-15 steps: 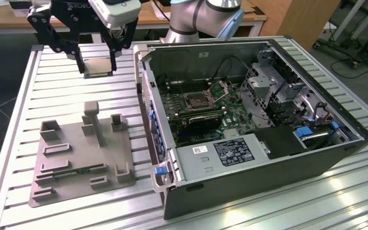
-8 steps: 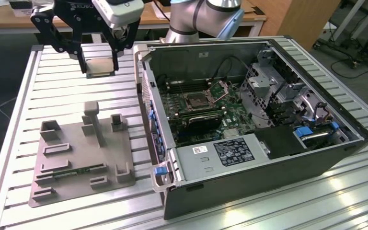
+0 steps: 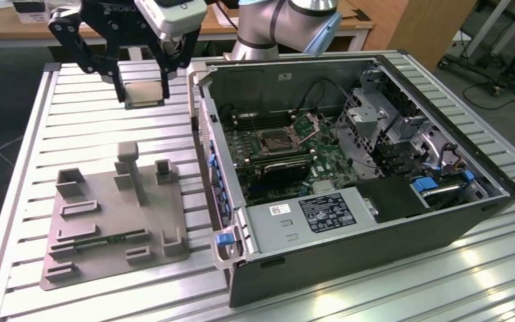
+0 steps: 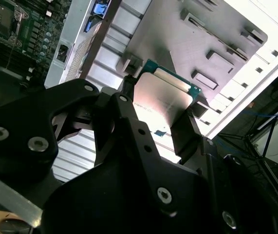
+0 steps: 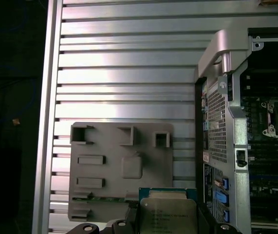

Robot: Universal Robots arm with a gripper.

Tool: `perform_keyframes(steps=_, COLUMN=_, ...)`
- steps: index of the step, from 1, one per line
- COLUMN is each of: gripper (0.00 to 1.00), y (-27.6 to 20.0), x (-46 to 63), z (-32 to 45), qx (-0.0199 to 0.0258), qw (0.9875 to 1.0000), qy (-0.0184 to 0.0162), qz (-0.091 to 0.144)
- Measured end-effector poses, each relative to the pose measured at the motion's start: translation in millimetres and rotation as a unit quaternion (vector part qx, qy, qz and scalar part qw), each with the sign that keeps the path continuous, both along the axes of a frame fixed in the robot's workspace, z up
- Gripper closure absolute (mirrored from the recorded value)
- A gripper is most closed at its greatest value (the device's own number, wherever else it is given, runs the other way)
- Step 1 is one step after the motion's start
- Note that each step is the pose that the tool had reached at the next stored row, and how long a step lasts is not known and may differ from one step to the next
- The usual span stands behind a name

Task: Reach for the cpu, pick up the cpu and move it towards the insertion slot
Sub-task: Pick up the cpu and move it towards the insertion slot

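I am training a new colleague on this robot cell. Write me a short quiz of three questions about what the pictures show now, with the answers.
1. True or false: the black gripper holds the silver-grey square cpu above the ribbed metal table.
2. Where is the square insertion slot with a shiny metal frame?
A) on the table
B) inside the open black computer case
C) in the gripper
3. Fill the gap: in the exterior view, the cpu hangs to the case's ___.

Key: 1 true; 2 B; 3 left.
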State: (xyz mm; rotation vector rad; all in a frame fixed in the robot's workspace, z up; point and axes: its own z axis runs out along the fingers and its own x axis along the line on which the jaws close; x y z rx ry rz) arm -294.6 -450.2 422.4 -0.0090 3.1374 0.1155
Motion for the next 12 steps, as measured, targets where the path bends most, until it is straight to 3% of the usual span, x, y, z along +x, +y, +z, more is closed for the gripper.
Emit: perform_keyframes(steps=12, gripper=0.46, y=0.3, x=7.1, z=-0.4, qx=0.0, qw=1.0, qy=0.0, qz=0.0)
